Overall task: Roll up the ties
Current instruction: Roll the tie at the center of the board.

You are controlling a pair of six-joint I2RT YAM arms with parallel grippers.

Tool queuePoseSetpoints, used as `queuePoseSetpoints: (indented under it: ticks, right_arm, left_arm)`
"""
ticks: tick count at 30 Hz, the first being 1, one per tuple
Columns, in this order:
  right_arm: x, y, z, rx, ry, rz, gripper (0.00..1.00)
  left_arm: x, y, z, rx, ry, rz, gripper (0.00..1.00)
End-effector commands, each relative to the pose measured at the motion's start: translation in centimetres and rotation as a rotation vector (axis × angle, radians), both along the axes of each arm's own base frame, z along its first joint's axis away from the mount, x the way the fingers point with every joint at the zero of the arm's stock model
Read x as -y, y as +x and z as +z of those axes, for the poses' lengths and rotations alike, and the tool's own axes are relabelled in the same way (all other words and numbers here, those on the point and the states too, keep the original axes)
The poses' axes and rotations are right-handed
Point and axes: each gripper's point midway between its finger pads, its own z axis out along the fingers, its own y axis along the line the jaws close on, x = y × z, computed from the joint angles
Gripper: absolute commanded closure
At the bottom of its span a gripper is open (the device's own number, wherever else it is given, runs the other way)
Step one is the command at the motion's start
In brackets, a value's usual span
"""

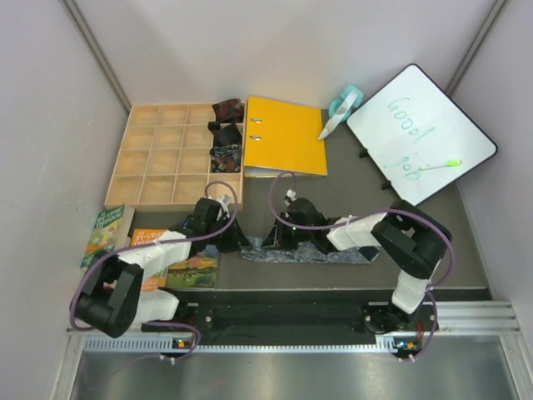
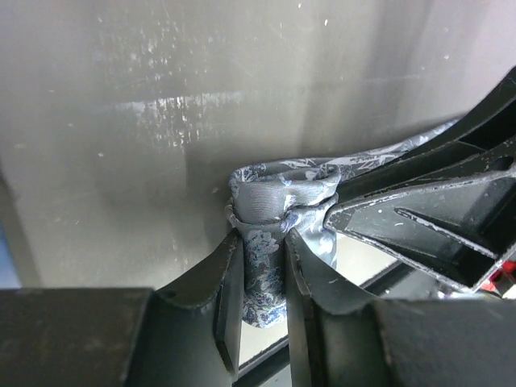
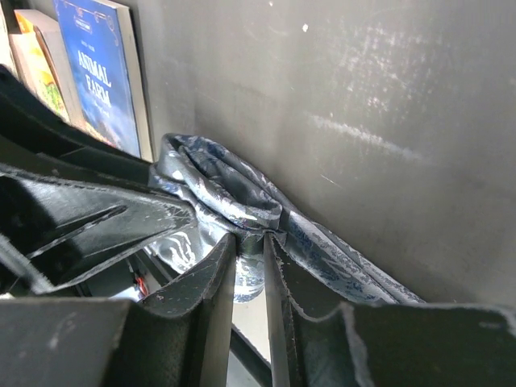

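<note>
A silvery grey-blue tie (image 1: 333, 252) lies along the dark table in front of the arms, its left end bunched into a loose roll (image 2: 278, 193). My left gripper (image 1: 241, 240) is shut on that rolled end, with patterned fabric pinched between its fingers (image 2: 264, 246). Close beside it from the right, my right gripper (image 1: 276, 237) is opening at a fold of the same tie (image 3: 250, 246). The two grippers nearly touch. Dark red (image 1: 227, 108), black (image 1: 223, 132) and speckled (image 1: 225, 157) rolled ties sit in the wooden tray's right column.
The wooden compartment tray (image 1: 162, 154) stands at the back left, with a yellow binder (image 1: 286, 136) beside it. A whiteboard (image 1: 420, 133) and a tape dispenser (image 1: 344, 104) are at the back right. Books (image 1: 108, 233) lie beneath and around the left arm.
</note>
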Motion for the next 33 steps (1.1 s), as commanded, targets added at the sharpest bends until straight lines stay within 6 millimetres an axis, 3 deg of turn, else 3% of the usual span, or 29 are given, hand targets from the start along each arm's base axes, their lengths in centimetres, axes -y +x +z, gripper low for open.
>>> queuePoseSetpoints:
  ticks: [1,5,9,16,24,33]
  right_arm:
    - [-0.9,0.5,0.4,0.045,-0.022,0.025,0.78]
    - [-1.0,0.8,2.4,0.070,-0.011,0.029,0.74]
    - [-0.1,1.3,4.5,0.114,-0.023,0.024,0.72]
    - [5.1,2.5,6.6,0.198,-0.110,-0.067,0.70]
    - [12.6,3.1,5.2,0.240,-0.243,-0.206,0.67]
    - [15.0,3.1,4.1,0.250,-0.257,-0.256,0.67]
  left_arm:
    - [-2.5,0.9,0.9,0.026,0.189,0.053,0.77]
    - [-3.8,1.0,2.2,0.023,0.265,0.074,0.77]
    - [-5.3,0.5,2.3,0.008,0.361,0.086,0.77]
    - [-5.7,0.5,3.1,0.017,0.489,0.081,0.78]
    - [-6.3,0.5,3.6,0.023,0.722,0.081,0.78]
    - [-5.5,0.2,3.4,0.055,0.977,0.042,0.80]
